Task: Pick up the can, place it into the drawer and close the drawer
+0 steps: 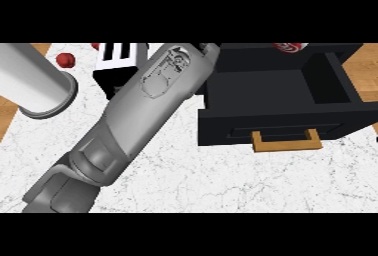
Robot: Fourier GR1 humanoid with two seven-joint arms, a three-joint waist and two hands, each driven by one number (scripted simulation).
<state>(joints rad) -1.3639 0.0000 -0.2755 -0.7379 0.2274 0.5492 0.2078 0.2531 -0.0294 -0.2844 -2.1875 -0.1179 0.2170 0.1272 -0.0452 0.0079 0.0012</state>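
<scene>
Matt black drawer point(284, 85), brassy handle point(287, 141)

Red fruit point(66, 60) on marble counter point(221, 175)

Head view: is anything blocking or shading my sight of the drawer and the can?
In the head view a grey forearm fills the middle, hiding the counter behind it; the black drawer stands open, its inside dark; only the can's red-and-white top shows at the upper edge.

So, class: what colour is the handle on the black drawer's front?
Tan-orange handle, clearest in the head view.
</scene>
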